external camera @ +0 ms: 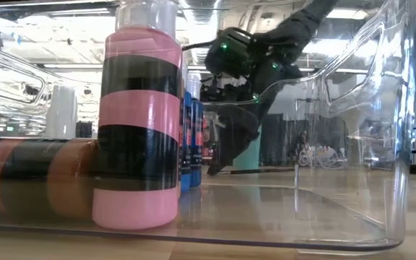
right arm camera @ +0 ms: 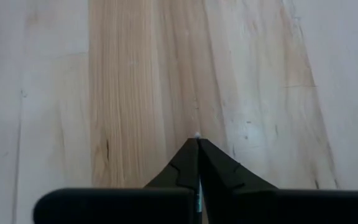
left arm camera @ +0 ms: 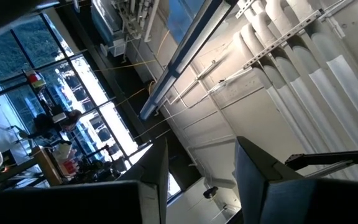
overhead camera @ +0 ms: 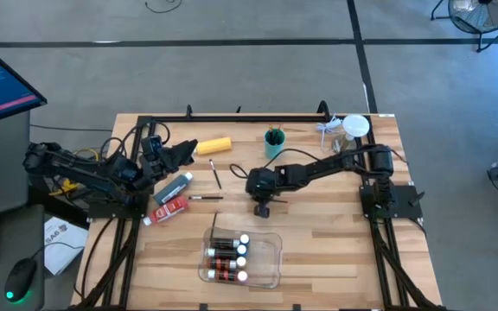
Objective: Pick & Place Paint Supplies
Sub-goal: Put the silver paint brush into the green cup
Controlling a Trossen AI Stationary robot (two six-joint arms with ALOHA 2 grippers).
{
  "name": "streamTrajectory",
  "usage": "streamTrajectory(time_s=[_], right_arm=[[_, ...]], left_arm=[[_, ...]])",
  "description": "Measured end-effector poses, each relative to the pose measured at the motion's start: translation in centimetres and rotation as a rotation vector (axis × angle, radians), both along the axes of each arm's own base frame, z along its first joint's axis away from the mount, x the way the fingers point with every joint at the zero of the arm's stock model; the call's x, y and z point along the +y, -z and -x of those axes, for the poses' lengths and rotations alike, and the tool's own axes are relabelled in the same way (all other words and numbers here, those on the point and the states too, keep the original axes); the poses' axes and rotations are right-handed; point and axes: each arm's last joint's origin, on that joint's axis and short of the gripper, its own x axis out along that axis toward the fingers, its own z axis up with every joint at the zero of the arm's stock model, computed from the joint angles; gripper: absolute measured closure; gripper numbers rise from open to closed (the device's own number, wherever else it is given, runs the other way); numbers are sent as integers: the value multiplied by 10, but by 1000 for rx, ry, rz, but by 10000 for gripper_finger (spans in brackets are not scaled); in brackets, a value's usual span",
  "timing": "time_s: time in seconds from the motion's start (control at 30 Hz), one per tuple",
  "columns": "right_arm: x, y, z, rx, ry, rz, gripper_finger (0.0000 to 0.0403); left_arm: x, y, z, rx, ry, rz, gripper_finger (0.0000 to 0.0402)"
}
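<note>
My right gripper (overhead camera: pixel 262 208) (right arm camera: pixel 197 142) is at the table's middle, slanting down over bare wood, shut on a thin paint brush (overhead camera: pixel 277 200). My left gripper (overhead camera: pixel 185 151) (left arm camera: pixel 201 180) is raised at the left, pointing upward, open with nothing between its fingers. Two more brushes (overhead camera: pixel 217 176) (overhead camera: pixel 204 198) lie flat on the wood between the arms. A yellow cylinder (overhead camera: pixel 214 145) lies on its side behind them. A grey-blue tube (overhead camera: pixel 174 186) and a red tube (overhead camera: pixel 169 209) lie at the left. My right gripper has a thin sliver of the brush (right arm camera: pixel 198 190) between its two shut fingers, running along them, with a pale end (right arm camera: pixel 196 134) showing at the fingertips. The fingers slant down from the table's right. The gripper hides the contact and whether the brush is lifted.
A clear plastic tray (overhead camera: pixel 277 250) (external camera: pixel 403 108) near the front edge holds several small bottles (overhead camera: pixel 227 257) (external camera: pixel 139 123). A teal cup (overhead camera: pixel 273 143) with brushes stands behind my right gripper. A white object (overhead camera: pixel 355 127) sits at the far right corner.
</note>
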Motion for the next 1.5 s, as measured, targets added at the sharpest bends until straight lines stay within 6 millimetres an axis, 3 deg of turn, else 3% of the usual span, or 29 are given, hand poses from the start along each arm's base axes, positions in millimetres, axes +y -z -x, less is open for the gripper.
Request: streamTrajectory(time_s=[0.1, 0.33, 0.53, 0.8, 0.93, 1.07, 1.2, 1.33, 1.5], right_arm=[[-3, -14, -11, -6, -8, 10, 402], [-19, -74, -43, -153, -20, 58, 403], [-50, -136, -52, -359, 45, 95, 403], [-127, -226, -8, -728, 298, 154, 403], [-152, -253, 17, -851, 374, 225, 403], [-166, -246, 39, -930, 438, 250, 403], [-168, -218, 66, -1061, 534, 189, 403], [-159, -172, 89, -1088, 669, 174, 403], [-141, -144, 109, -1126, 759, 210, 403]], left_arm=[[0, 0, 0, 0, -2, 2, 309], [0, 0, 0, 1, -3, 2, 309], [0, 0, 0, 1, -3, 3, 309], [0, 1, -1, 9, -8, 6, 309], [0, 1, -1, 5, -4, 22, 309], [0, 1, -1, -2, 7, 36, 309], [-1, 1, -1, -3, 14, 39, 309], [-1, 1, -1, -3, 8, 46, 309], [-1, 2, -1, -2, 1, 51, 309]])
